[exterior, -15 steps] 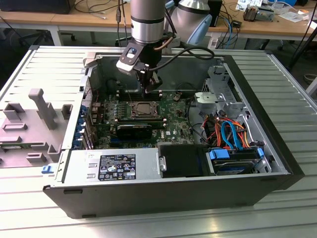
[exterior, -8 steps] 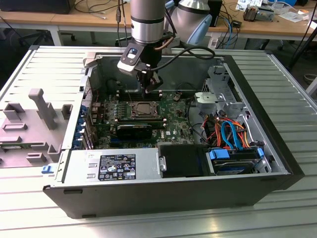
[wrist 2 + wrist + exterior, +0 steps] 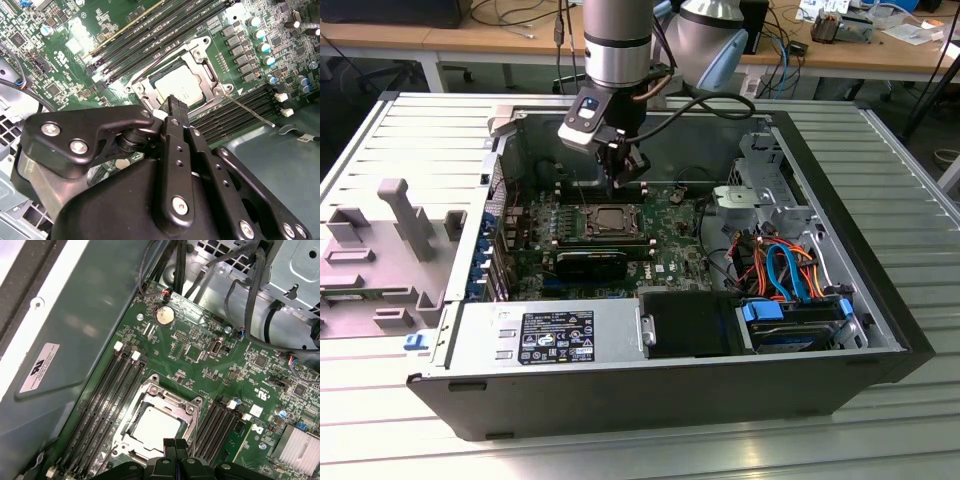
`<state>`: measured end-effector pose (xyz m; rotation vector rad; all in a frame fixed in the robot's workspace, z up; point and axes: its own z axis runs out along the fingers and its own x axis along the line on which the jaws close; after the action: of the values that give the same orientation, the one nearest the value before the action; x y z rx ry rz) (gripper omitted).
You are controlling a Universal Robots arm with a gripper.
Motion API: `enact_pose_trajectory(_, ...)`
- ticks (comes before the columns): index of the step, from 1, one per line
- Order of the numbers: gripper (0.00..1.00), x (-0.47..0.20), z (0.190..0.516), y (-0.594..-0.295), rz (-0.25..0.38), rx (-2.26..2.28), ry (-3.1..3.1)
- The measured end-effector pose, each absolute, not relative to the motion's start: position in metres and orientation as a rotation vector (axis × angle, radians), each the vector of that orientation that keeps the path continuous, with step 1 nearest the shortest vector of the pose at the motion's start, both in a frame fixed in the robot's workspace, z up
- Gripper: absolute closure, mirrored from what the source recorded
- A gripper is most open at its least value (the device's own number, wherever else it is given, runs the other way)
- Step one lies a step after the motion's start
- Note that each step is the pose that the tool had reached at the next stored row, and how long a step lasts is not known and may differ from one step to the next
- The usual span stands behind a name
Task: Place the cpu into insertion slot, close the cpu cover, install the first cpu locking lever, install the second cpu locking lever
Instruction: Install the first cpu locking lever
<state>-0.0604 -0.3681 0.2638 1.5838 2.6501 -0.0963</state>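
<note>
The cpu (image 3: 177, 84) lies flat in the insertion slot (image 3: 610, 221), its silver-grey top showing through the window of the cpu cover (image 3: 201, 64), which lies down over it. In the first wrist view the cpu (image 3: 155, 427) sits inside the cover frame (image 3: 170, 399). My gripper (image 3: 621, 178) hovers just above the socket's edge, with its black fingertips (image 3: 169, 443) pressed together and nothing between them. A thin silver locking lever (image 3: 250, 110) juts out from a socket corner across the memory slots.
The open computer case (image 3: 880, 300) surrounds the green motherboard (image 3: 670, 250). Long black memory slots (image 3: 112, 390) flank the socket on both sides. Cables (image 3: 780, 265) and a drive cage (image 3: 765, 195) stand at the exterior view's right, and a power supply (image 3: 550, 335) at the front.
</note>
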Motion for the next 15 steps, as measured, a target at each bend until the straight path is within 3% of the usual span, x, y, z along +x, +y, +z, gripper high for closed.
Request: enact_pose_trajectory(15, 0.89, -0.0604, 0.2638, -0.3681, -0.094, 1.518, 2.687)
